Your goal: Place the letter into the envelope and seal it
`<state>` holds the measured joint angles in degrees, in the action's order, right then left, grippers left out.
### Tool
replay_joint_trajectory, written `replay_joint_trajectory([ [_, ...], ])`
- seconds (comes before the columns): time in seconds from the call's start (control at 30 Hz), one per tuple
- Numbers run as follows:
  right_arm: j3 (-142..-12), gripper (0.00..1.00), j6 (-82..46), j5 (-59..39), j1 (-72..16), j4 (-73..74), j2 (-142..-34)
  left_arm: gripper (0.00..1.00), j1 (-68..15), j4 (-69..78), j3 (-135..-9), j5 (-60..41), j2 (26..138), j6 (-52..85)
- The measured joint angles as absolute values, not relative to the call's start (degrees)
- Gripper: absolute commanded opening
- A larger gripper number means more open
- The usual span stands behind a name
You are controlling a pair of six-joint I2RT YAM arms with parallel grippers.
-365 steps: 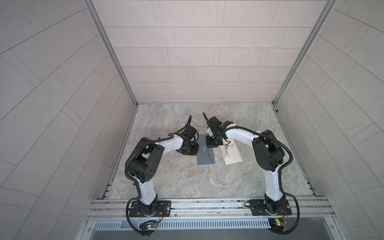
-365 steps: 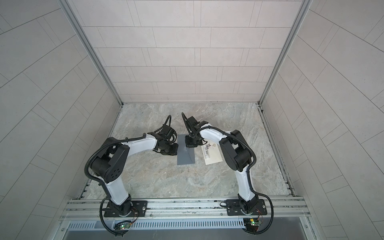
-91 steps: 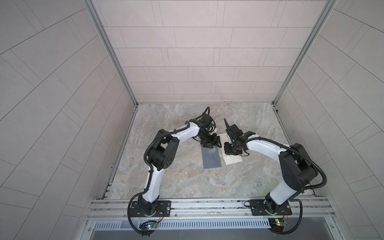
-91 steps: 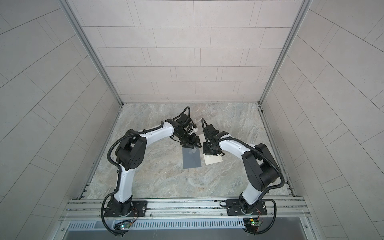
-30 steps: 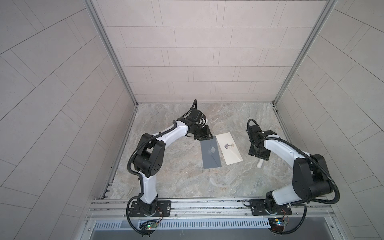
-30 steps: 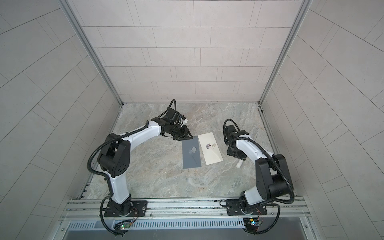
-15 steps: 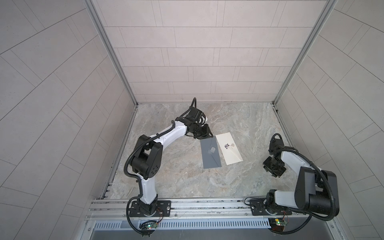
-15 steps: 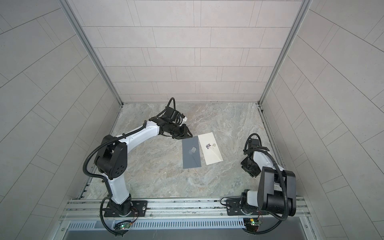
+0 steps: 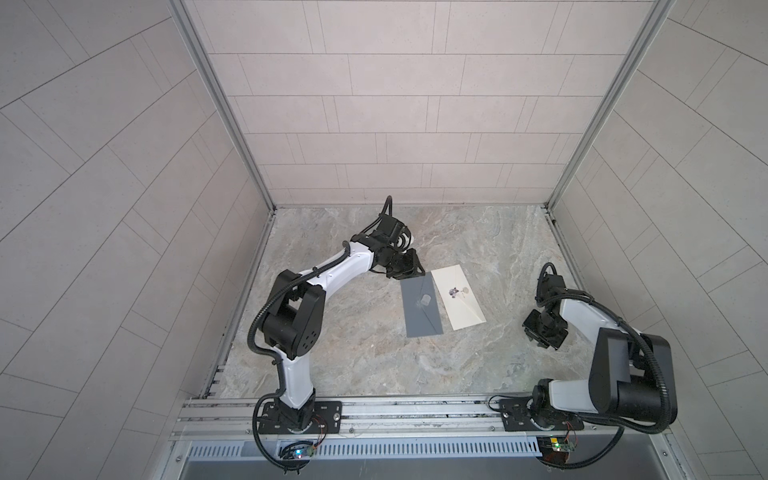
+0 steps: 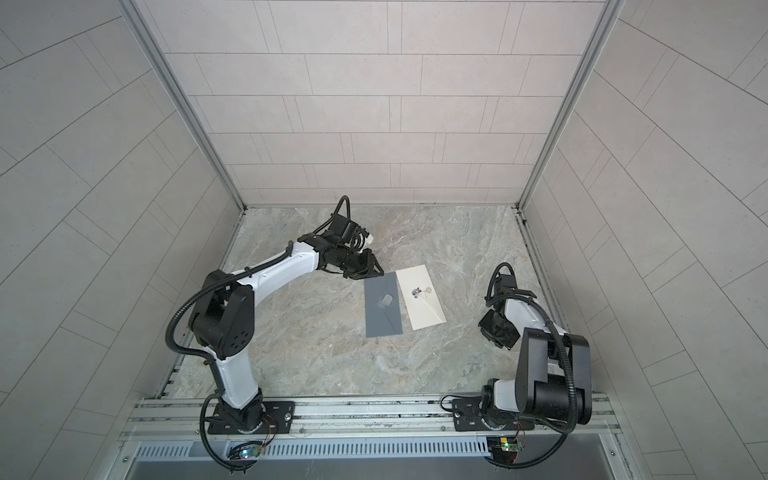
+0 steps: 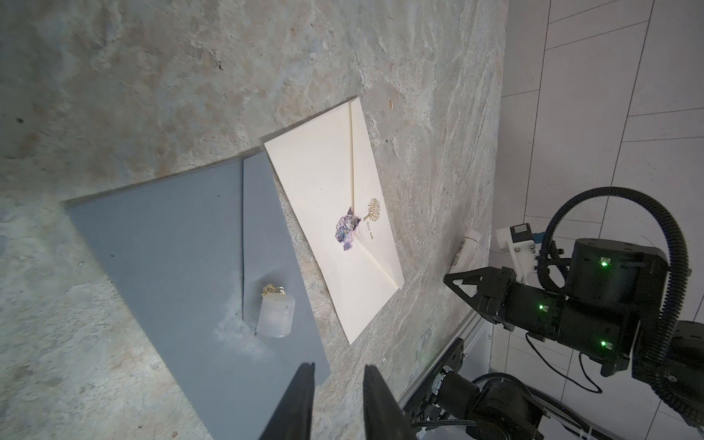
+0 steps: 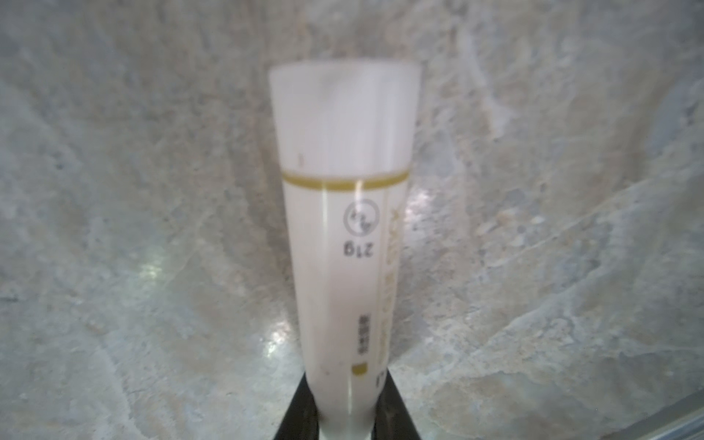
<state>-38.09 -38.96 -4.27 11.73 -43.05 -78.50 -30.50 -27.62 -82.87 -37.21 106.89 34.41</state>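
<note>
Around me: veined grey marble tabletop fills the middle in both top views. Pale tiled walls on three sides, aluminium posts in the back corners. Slotted rail across the bottom, vent grille under it, lit circuit board lower right.

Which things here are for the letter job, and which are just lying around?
For the job:
- cream envelope
- grey envelope beside it
- white glue stick, gripped by the right gripper

Just lying about:
- small clear cap on the grey envelope, maybe the glue's
- brown fleck on the table
</note>
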Motion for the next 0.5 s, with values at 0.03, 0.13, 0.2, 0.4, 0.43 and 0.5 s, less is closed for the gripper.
replay_joint_trajectory([
  [0.03, -38.57, 0.00, -38.50, -4.84, 10.50, -43.05, -78.76, 0.31, -30.55, -27.68, -82.87, -37.19, 106.89, 34.41],
  [0.13, -40.32, 0.00, -37.04, -6.87, 6.76, -43.70, -79.02, 0.31, -30.70, -27.49, -82.87, -37.50, 106.89, 34.70],
  [0.2, -42.74, 0.00, -35.75, -8.23, 4.54, -44.31, -79.02, 0.31, -30.79, -27.07, -82.87, -38.02, 106.89, 35.05],
  [0.4, -49.50, 0.00, -32.75, -15.66, -1.13, -42.17, -79.07, 0.36, -30.79, -25.74, -82.96, -40.49, 106.91, 36.07],
  [0.43, -50.09, 0.00, -32.51, -17.28, -1.98, -41.60, -79.20, 0.37, -30.79, -25.36, -82.96, -41.04, 106.91, 36.38],
  [0.5, -51.03, 0.00, -31.88, -20.62, -3.77, -40.34, -79.68, 0.40, -30.79, -24.47, -82.98, -42.33, 106.91, 36.93],
])
